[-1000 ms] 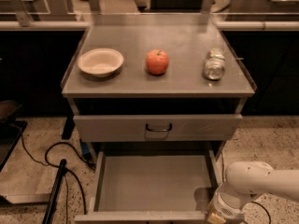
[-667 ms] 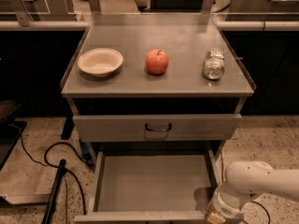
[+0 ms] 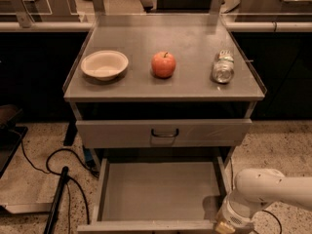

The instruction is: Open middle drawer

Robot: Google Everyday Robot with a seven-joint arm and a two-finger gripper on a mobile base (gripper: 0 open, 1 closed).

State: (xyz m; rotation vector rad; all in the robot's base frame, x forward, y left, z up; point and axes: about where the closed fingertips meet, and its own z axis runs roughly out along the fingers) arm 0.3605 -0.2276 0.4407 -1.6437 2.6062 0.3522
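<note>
The top drawer (image 3: 163, 133) is a wide, shallow grey front with a small dark wire handle (image 3: 165, 133) at its centre. It sits pushed in under the cart's top. Below it the middle drawer (image 3: 161, 191) is pulled far out and looks empty. My white arm (image 3: 273, 189) comes in from the lower right. My gripper (image 3: 226, 225) is at the bottom edge of the view, by the front right corner of the pulled-out drawer, well below and to the right of the top drawer's handle.
On the cart top (image 3: 195, 84) stand a white bowl (image 3: 104, 65), a red apple (image 3: 163, 64) and a lying can (image 3: 223, 67). Black cables (image 3: 48, 165) and a dark pole (image 3: 57, 199) lie on the speckled floor at left. Dark counters flank the cart.
</note>
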